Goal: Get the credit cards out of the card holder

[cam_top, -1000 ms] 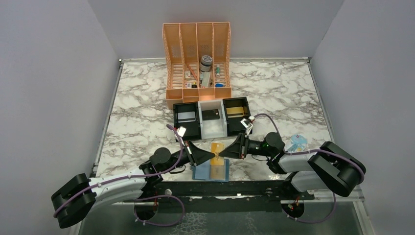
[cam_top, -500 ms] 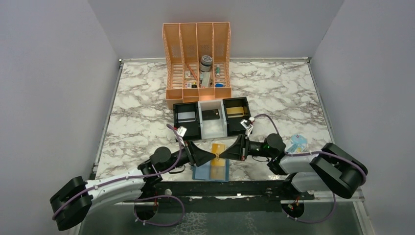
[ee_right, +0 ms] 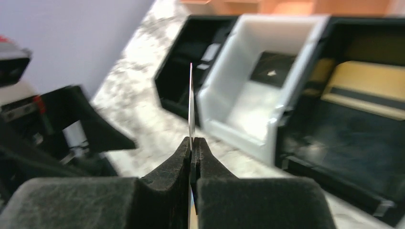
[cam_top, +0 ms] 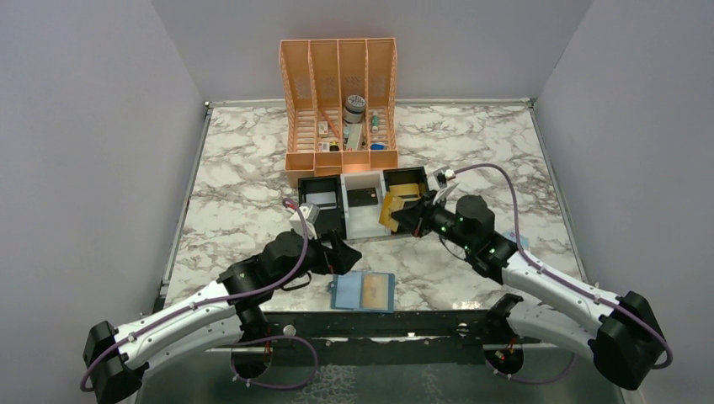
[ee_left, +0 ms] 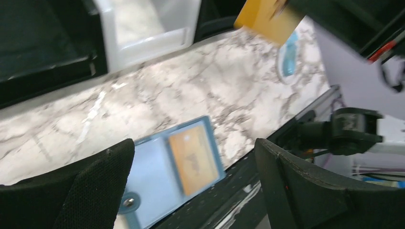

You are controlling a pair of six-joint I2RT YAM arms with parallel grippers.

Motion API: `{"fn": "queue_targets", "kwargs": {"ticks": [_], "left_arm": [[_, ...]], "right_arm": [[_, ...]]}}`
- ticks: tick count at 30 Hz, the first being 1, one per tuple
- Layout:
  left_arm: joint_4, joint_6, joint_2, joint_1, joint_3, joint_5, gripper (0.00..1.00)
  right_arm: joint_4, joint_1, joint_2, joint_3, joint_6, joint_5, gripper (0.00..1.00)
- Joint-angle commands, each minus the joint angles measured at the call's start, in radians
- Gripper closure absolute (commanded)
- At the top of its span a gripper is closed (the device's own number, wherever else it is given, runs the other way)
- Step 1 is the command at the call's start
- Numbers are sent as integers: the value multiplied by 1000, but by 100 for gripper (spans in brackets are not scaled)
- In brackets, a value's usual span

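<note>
The blue card holder (cam_top: 347, 291) lies open and flat near the table's front edge, with one gold credit card (cam_top: 379, 291) in its right panel. The left wrist view shows the holder (ee_left: 148, 176) and that card (ee_left: 193, 160) between my wide-open fingers. My left gripper (cam_top: 343, 252) hovers open just above and left of the holder, holding nothing. My right gripper (cam_top: 404, 218) is shut on another gold credit card (cam_top: 391, 210), held on edge in front of the tray. The right wrist view has this card (ee_right: 191, 100) edge-on, rising out of the shut gripper (ee_right: 192, 145).
A black-and-white three-compartment tray (cam_top: 343, 220) stands just behind the grippers. It holds a silver-white card (cam_top: 321, 200), a dark card (cam_top: 364, 197) and a gold card (cam_top: 406, 187). An orange file rack (cam_top: 339, 101) stands farther back. A pale blue packet (ee_left: 288, 59) lies right of the holder.
My left gripper let go of the gold card, opened wide and drew back left. My right gripper carried that card up and back, away from the holder, toward the tray.
</note>
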Motion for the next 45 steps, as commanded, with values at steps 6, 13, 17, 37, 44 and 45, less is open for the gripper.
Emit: {"fn": "queue_targets", "kwargs": {"ticks": [6,13,17,37,44,45], "left_arm": [[-149,14,-78,4,-50,-67,1],[-162,21,-90,3,-59,-73,1],[-164,29,-86,3,-53,-73,1],[-178,69,-91,3,-57,4,1],[-179,75,-99,4,-60,26,1],[-180,73,-101,4,-61,23,1]], "right_arm": [[-271,-6,110,190,-463,451,99],[-163,-5,264,218,-907,427,99],[-26,-4,323,195,-1089,467,99],[143,-16,619,226,-1457,455,99],[165,-41,703,257,-1518,417,97],[168,-45,713,263,-1524,416,97]]}}
